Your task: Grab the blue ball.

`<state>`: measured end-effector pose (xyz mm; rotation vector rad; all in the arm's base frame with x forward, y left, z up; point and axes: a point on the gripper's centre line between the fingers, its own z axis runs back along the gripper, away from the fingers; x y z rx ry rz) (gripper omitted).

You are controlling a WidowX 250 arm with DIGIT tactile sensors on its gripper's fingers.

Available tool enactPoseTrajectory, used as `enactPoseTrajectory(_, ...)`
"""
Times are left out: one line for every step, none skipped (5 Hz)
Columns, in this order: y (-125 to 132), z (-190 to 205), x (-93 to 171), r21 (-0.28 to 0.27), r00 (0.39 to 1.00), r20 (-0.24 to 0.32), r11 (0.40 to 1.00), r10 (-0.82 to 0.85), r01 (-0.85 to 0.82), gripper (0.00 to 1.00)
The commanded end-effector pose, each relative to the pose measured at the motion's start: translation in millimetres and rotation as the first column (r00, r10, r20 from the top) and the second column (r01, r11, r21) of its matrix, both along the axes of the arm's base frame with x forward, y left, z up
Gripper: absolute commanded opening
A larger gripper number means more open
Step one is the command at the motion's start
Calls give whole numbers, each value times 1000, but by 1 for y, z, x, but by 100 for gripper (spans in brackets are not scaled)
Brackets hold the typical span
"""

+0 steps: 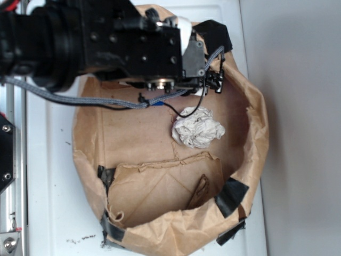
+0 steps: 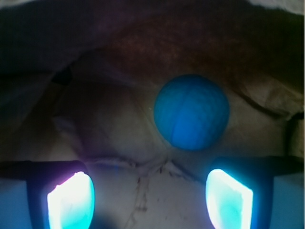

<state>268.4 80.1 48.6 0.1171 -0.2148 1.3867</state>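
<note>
Overhead, the far left of the exterior view shows a strip of metal rail (image 1: 11, 176), with the white tabletop (image 1: 50, 176) beside it. From the upper left of the frame the black WidowX arm (image 1: 80, 40) reaches rightward over the rim of a brown paper bag (image 1: 256, 154), whose sides are rolled down and patched with black tape (image 1: 233, 196), presumably to keep it standing open as a shallow bin. A braided grey cable (image 1: 80, 98) trails from the arm across the bag's left wall. Near the middle of the frame a crumpled white paper wad (image 1: 197, 127) lies on the bag floor, just below the arm's wrist in the frame. Only a sliver of blue shows under the wrist there, so the ball is mostly hidden in this view.

Seen from the wrist, the gripper (image 2: 150, 200) has its jaws spread wide, one glowing pad at lower left and the other at lower right, with bare paper between them and nothing held. The blue ball (image 2: 191, 111) sits at centre right of the frame, ahead of the pads and nearer the right one, resting on creased brown paper in a shadowed part of the bag. By my reading, the spread jaws suit an approach, though the ball is off-centre and would need a slight shift toward it before closing.
</note>
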Motion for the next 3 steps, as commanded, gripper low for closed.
enactPoseTrajectory(31, -12, 0, 82, 996, -9, 993, 91, -90, 100)
enactPoseTrajectory(35, -19, 8, 118, 993, -21, 987, 112, -109, 100)
enactPoseTrajectory(42, -29, 15, 145, 990, -51, 982, 132, -124, 100)
